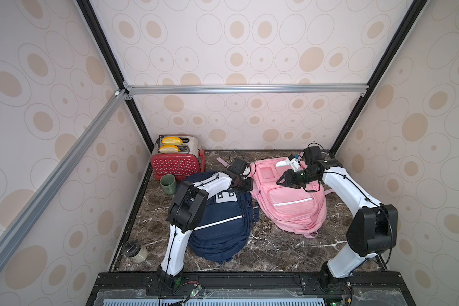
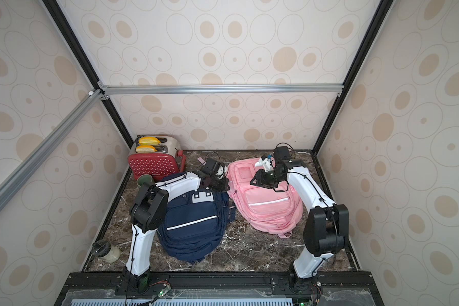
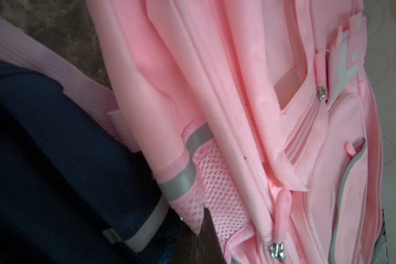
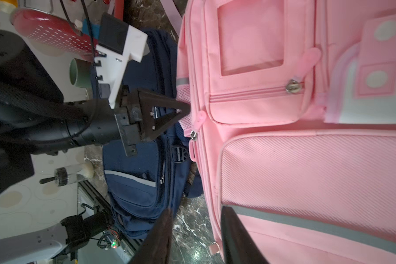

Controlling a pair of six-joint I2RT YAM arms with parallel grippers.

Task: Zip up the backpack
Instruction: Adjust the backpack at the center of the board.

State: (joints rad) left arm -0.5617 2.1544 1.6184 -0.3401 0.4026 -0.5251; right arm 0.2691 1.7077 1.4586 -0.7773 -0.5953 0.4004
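Right wrist view: pink backpack [image 4: 306, 160] flat on the desk [image 4: 192, 219]. Left gripper [image 4: 184, 110] pinched shut on its mesh pocket [image 4: 183, 94], zip pull [image 4: 200, 117] just beside. Right gripper [image 4: 197, 237] part-open, empty, over the front; we judge the pull lies ahead of it, left arm nearer.

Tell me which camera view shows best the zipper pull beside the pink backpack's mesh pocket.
The left wrist view: the zipper pull is close, with its metal slider. The right wrist view shows the pull smaller, beside the left gripper. In both top views I cannot find it.
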